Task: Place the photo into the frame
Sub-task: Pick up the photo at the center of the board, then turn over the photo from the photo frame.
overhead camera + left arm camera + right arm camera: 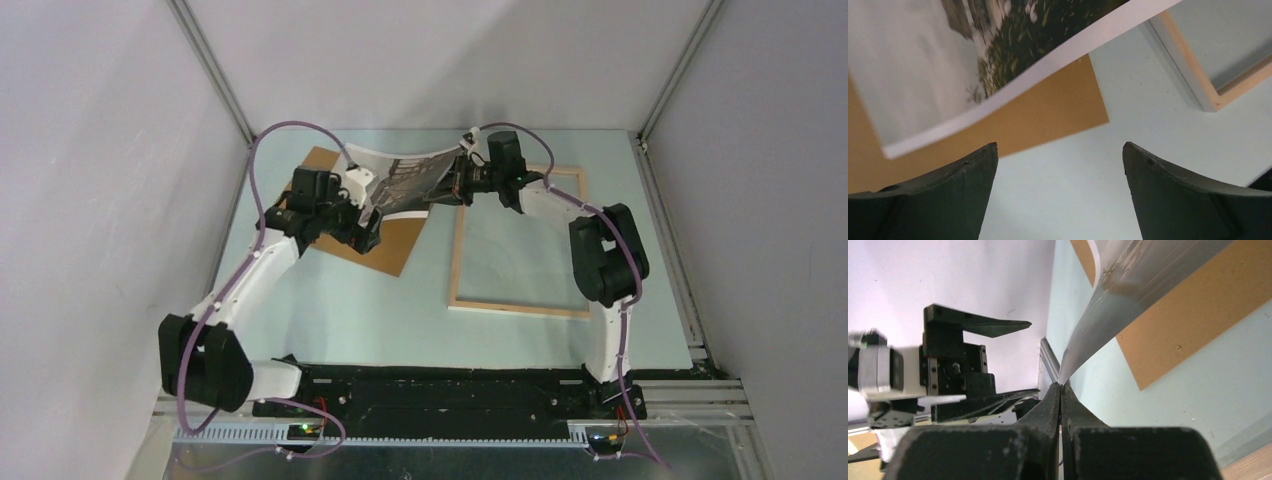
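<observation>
both arms reach out toward the far side of the table (340,310), elbows bent and wrists turned in toward each other. the right gripper (1061,386) is clamped tight on the right edge of the photo (405,172), fingers pressed flat together with the sheet pinched between the tips. the left gripper (1060,145) is spread wide with nothing between its dark tapered fingers. it sits just by the photo's left end, not gripping it, above the brown backing board (1048,117)

the photo hangs in the air between the two grippers, up off the table, left of the frame (456,250) and not in it. it's a thin print with a white border, sagging into a soft curve. the board under it is flat, matte, cardboard-brown, a rectangle lying skewed on the pale blue-green tabletop. the frame lies flat to the right of the board, a narrow pale-wood rectangle with a clear middle that shows the table through it, its far left corner under the right arm
</observation>
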### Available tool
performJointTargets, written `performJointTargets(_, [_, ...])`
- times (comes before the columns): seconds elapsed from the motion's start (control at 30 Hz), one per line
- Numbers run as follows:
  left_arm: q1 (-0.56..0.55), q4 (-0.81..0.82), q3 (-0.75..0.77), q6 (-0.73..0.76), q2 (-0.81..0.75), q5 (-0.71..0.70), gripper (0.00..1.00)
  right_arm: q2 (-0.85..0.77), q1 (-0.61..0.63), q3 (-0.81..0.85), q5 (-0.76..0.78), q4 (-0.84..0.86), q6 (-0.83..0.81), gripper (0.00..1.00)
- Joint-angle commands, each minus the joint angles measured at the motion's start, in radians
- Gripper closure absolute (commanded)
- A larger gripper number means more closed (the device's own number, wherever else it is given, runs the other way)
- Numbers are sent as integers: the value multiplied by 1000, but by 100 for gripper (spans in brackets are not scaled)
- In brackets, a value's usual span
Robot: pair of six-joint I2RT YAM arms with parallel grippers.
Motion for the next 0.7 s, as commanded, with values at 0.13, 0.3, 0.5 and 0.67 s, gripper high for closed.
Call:
performJointTargets(0.13, [-152,223,-45,283,-74,-237,0,-175,-33,-51,-20,57,89,100])
performJointTargets(0.3, [-189,339,-103,407,-63,-229,0,-249,-57,-92,-27,75,120,100])
performJointTargets(0.5, [-215,512,-122,446,1,-174,3,-308,-94,-131,-37,102,162,100])
performJointTargets(0.67, [-231,562,-81,454,96,-161,13,-333,-117,-147,-42,113,177,100])
